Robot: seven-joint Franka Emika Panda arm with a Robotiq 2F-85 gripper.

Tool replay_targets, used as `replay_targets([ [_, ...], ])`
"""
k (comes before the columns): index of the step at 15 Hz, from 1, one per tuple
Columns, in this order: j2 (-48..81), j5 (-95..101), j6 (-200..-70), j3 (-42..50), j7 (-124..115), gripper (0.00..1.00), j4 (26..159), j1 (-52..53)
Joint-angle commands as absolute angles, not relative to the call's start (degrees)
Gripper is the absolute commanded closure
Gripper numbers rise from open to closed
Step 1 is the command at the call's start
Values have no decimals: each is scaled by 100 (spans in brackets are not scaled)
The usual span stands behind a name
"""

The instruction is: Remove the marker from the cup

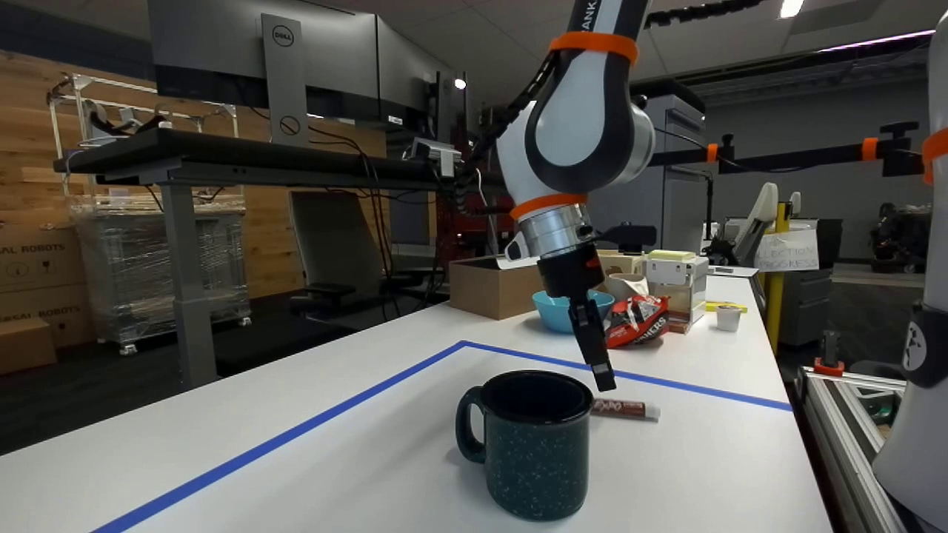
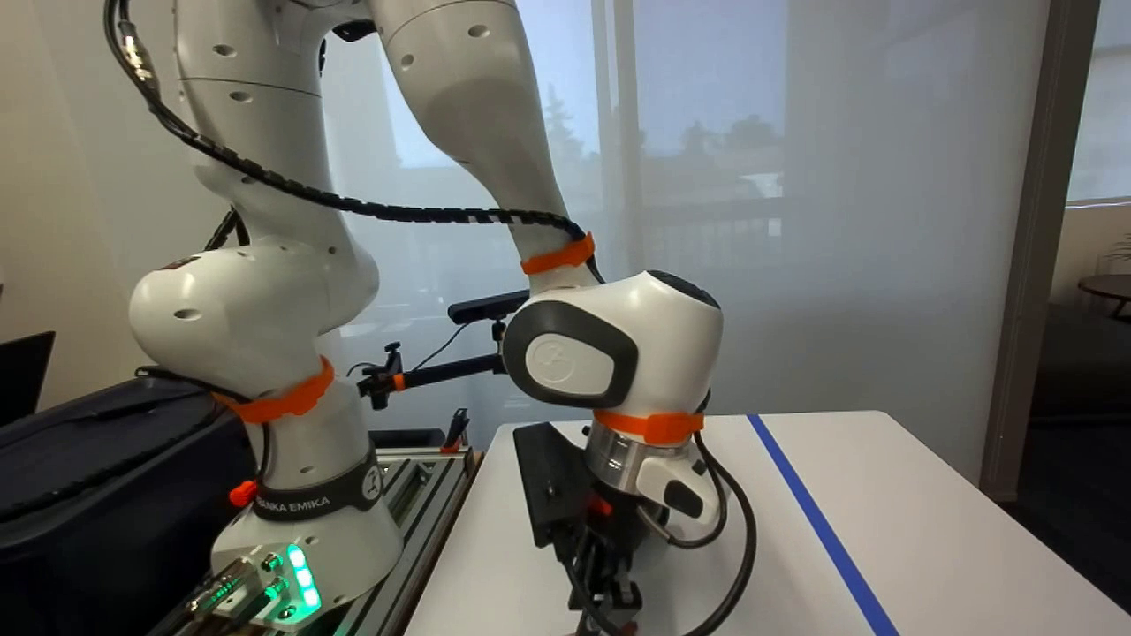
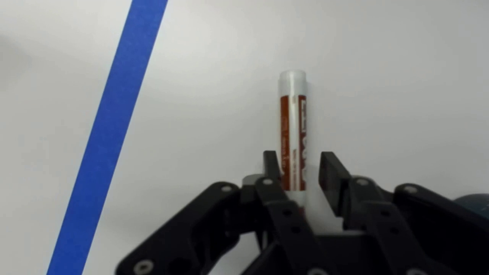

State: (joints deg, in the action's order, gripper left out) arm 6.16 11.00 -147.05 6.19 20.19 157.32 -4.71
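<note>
Cup [image 1: 538,459], one. Dark green, speckled, upright on the worktop [image 1: 355,459]; every other place is reckoned from it.

Marker [image 3: 293,133], one. Brown-red, white at the end. Lies on its side on the worktop, out of the cup and near it, not touching; in an exterior view the cup hides part of its length.

Fingers [image 3: 332,179], one pair. Parted, the gap a little broader than the marker; nothing held. They hang beside the cup, over the marker, one finger toward the cup, one away from it. Whether either touches the marker I could not say.

Bowl [image 1: 555,314], blue, and snack bag [image 1: 637,322], red. Both well beyond the cup in an exterior view.

Condition. Removal looks done to me, the marker being outside the cup; withdrawing the fingers probably remains.

Risks. The finger away from the cup shows close along the marker's edge. Rising at a slant, it could drag the round marker and roll it, perhaps into the cup. Squeezing before the lift would likely pick it up again. A low swing toward the cup could knock or shove it.
</note>
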Motion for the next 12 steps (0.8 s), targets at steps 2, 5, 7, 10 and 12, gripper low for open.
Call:
replay_targets([
  [2, 447, 1348, -14764, 614, 1867, 25, 15704, -503],
  [5, 163, 1114, -14506, 455, 1984, 3, 15710, -424],
  [7, -153, 1049, -14220, 314, 1891, 0, 15705, -311],
  [10, -726, 962, -13745, 100, 1692, 0, 15724, -129],
  [12, -1177, 835, -13268, -21, 1538, 0, 15704, 6],
])
